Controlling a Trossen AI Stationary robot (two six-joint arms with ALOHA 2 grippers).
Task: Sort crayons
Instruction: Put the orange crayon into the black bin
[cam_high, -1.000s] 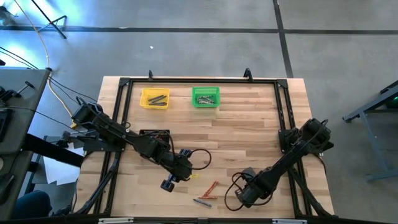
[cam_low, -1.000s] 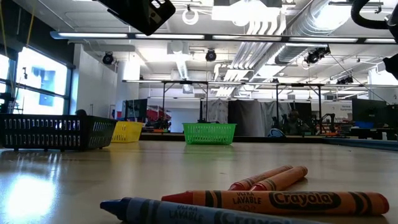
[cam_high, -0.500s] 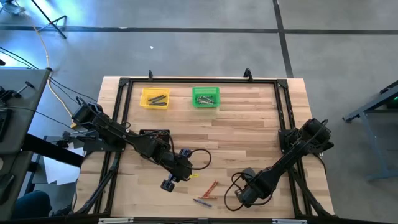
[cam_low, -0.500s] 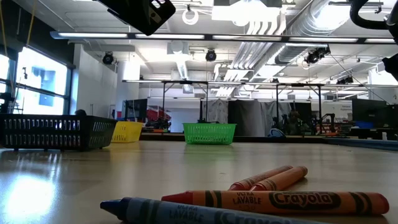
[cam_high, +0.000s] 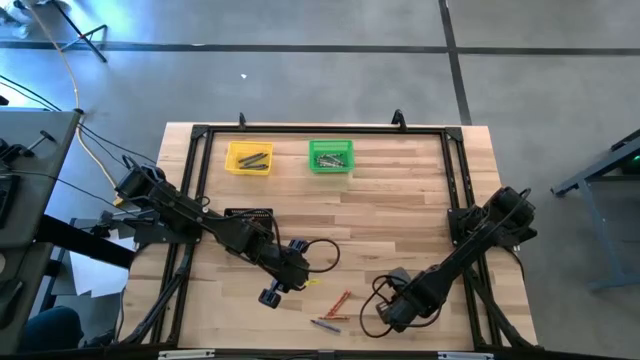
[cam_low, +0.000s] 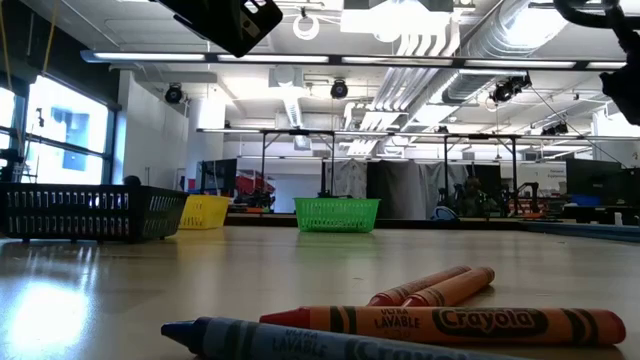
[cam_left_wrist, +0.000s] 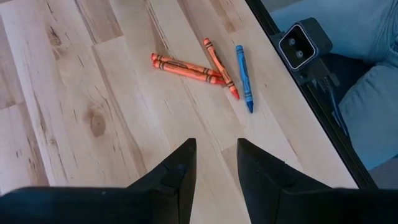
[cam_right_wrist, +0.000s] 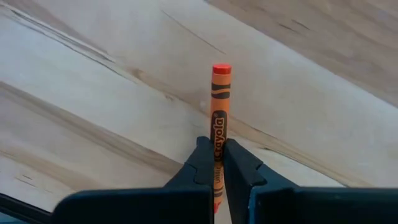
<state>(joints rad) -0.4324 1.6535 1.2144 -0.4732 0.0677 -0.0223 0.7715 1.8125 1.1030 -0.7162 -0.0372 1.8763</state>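
Pinching one orange crayon (cam_right_wrist: 217, 112) near its middle, the right gripper (cam_right_wrist: 217, 163) risks losing it.
From left to right in the high view: the black mesh bin (cam_high: 249, 215) sits at 9 o'clock under the left arm; the yellow bin (cam_high: 249, 158) and green bin (cam_high: 330, 156) wait at 11 and 12 o'clock, both already holding crayons. The left gripper (cam_left_wrist: 214, 163) hangs above the boards at 7 o'clock, fingers slightly parted and empty, looking down on three orange crayons (cam_left_wrist: 186, 64) and a blue crayon (cam_left_wrist: 243, 78) lying loose at 6 o'clock. With about half of the stick jutting past the fingertips, the held crayon could pivot or slip during a swing. I judge the left arm and its looped cable (cam_high: 322, 255) stand across the right arm's way to the bins.
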